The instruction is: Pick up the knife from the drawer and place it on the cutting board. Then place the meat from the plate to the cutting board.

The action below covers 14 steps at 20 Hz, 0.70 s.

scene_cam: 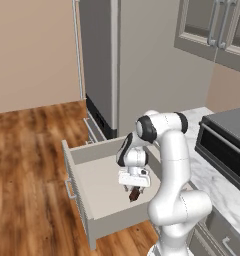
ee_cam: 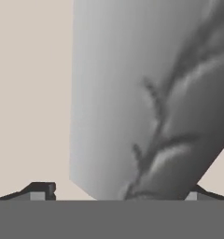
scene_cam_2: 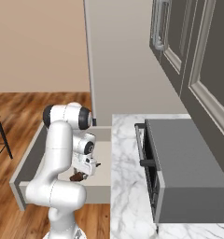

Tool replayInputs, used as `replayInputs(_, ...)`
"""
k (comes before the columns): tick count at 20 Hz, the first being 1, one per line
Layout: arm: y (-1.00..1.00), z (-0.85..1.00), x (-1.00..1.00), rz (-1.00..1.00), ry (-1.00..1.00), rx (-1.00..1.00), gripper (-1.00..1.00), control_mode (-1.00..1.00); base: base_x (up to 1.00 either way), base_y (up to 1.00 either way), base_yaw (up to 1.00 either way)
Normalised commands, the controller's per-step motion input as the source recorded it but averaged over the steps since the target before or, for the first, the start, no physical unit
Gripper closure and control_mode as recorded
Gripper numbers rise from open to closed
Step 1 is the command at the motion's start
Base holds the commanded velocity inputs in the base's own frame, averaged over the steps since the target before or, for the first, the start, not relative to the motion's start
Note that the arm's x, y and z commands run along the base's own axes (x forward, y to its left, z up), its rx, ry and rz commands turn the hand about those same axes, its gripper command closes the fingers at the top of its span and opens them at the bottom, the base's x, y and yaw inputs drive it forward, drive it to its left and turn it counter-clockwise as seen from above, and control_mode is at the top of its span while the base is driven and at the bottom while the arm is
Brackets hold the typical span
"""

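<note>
Drawer (scene_cam: 99,187): pulled fully out from the lower cabinet run, cream-beige, shallow, with a panelled front facing the wood floor (scene_cam: 32,165). Pale plain inside.

Contents of drawer: one knife (scene_cam: 135,194), seen as a dark reddish-brown handle just under the robot's hand, at the end of the drawer nearest the arm's base. In the right base view the same dark piece (scene_cam_2: 77,176) sits below the white hand, over the drawer floor. Whether it rests on the floor or is lifted clear of it cannot be told.

Gripper (scene_cam: 134,191): pointing down into the drawer, its fingers set on either side of the knife handle but not closed on it. In the hand view the two dark finger tips stand at the bottom corners, and a broad grey blade (ee_cam: 146,102) with dark mottled streaks runs up between them (very close to the lens, edges soft), against the pale drawer floor.

Surroundings: marble counter (scene_cam_2: 128,196) beside the drawer; a dark grey toaster oven (scene_cam_2: 184,168) standing on it; a tall steel refrigerator (scene_cam: 99,60) behind the drawer; grey wall cabinets (scene_cam: 217,25) above the counter.
</note>
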Motion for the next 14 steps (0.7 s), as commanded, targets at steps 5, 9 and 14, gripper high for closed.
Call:
replayInputs(5,0.2,-0.56,-0.12,0.0,0.04,0.0,1.0,-1.0,0.0,0.0,0.0)
replayInputs(9,0.42,-0.48,0.0,0.0,0.0,-0.01,1.0,-1.0,0.0,0.0,0.0)
replayInputs(14,0.22,-0.39,-0.07,0.0,-0.01,-0.06,1.0,-1.0,0.0,0.0,0.0)
